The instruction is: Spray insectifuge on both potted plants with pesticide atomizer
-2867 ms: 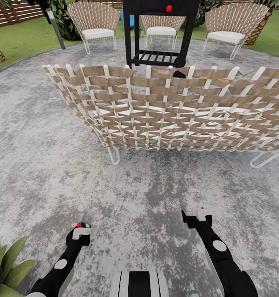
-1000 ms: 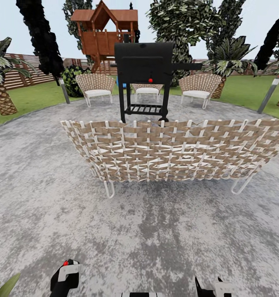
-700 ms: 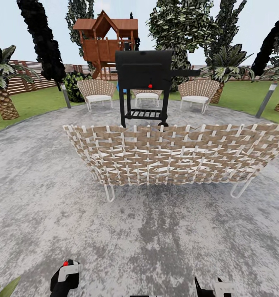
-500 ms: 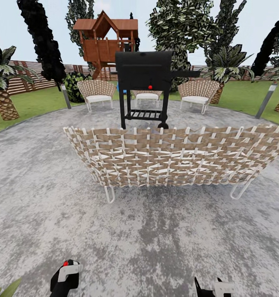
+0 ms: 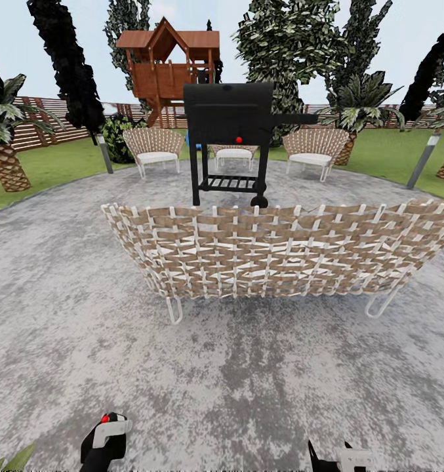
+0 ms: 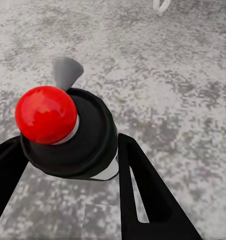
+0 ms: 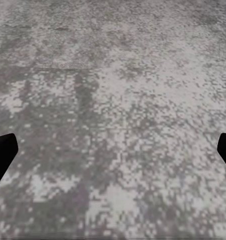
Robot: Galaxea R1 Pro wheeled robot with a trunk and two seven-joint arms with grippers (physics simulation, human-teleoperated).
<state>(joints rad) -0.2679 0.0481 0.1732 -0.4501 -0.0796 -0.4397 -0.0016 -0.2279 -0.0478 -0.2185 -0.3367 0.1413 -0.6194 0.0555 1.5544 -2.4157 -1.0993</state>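
Note:
My left gripper (image 5: 105,440) is low at the head view's bottom edge, shut on the pesticide atomizer (image 5: 111,427). In the left wrist view the atomizer (image 6: 67,135) stands between the two black fingers (image 6: 143,190); it has a white body, a dark cap, a red knob and a grey nozzle. My right gripper (image 5: 340,459) is at the bottom right, open, and its fingertips (image 7: 2,150) sit far apart over bare paving. A few green leaf tips of a potted plant (image 5: 5,457) poke in at the bottom left corner. The other potted plant is out of view.
The back of a long woven wicker sofa (image 5: 281,252) crosses the grey mottled patio (image 5: 248,367) ahead. Behind it stand a black grill (image 5: 229,115), three wicker chairs (image 5: 153,144), a wooden playhouse (image 5: 166,62), palms, lawn and a slatted fence (image 5: 38,128).
The head camera has tilted up and the view has shifted: sky, trees and playhouse now show and the arms sit lower in the picture. Both grippers are as before.

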